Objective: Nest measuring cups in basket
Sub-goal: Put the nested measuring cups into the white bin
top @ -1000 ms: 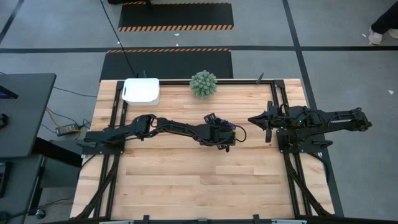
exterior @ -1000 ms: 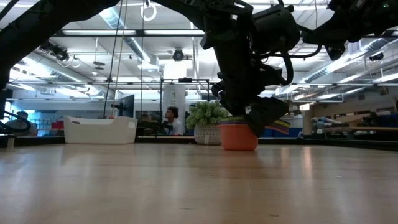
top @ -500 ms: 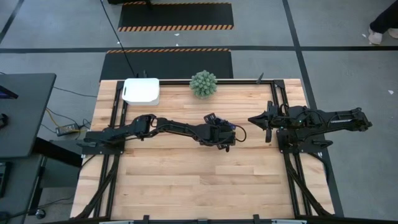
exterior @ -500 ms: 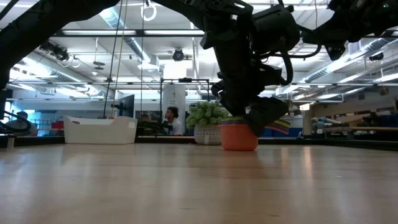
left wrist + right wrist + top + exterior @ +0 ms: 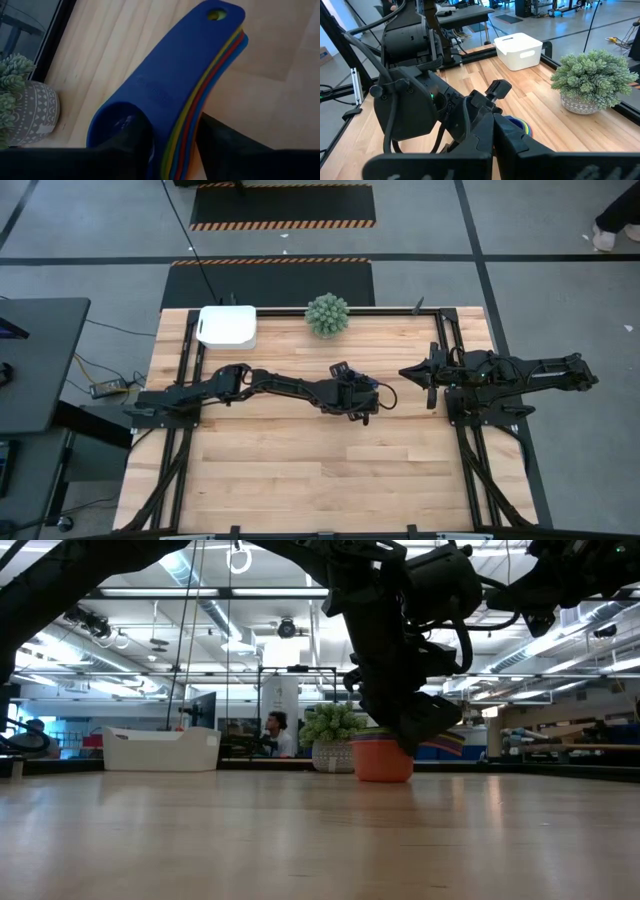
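Your left pincer [image 5: 358, 404] stood mid-surface, jaws partly closed around the stacked measuring cups [image 5: 170, 100], far from the basket [image 5: 228, 327]. Gripping only the top cup's wall, you risked the lower cups slipping out.

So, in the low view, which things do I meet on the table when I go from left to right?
Basket → potted plant → stacked measuring cups, with the left gripper on them.
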`<action>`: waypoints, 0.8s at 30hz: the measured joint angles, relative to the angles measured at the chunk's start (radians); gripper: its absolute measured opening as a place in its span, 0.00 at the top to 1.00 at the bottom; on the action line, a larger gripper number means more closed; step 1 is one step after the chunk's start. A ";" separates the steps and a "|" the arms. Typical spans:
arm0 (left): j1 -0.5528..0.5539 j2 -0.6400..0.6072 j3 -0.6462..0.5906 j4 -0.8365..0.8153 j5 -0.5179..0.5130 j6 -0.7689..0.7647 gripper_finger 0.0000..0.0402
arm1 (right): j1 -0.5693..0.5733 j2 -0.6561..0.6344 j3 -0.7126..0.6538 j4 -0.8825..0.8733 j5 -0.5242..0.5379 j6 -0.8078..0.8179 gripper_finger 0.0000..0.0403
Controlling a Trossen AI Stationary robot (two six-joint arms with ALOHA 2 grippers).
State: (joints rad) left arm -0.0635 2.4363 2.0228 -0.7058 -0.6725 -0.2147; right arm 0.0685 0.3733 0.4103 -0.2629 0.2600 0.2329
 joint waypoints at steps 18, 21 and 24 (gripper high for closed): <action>0.018 -0.010 0.001 -0.012 0.073 0.004 0.68 | 0.000 0.000 0.000 0.000 0.000 0.000 0.97; 0.025 -0.023 0.000 -0.024 0.105 0.001 0.68 | 0.000 0.000 0.000 0.000 0.000 0.000 0.97; 0.035 -0.032 0.000 -0.027 0.129 -0.004 0.68 | 0.000 0.000 0.000 0.000 0.000 0.000 0.97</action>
State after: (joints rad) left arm -0.0286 2.4042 2.0225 -0.7333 -0.5431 -0.2190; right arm 0.0685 0.3733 0.4103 -0.2630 0.2596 0.2329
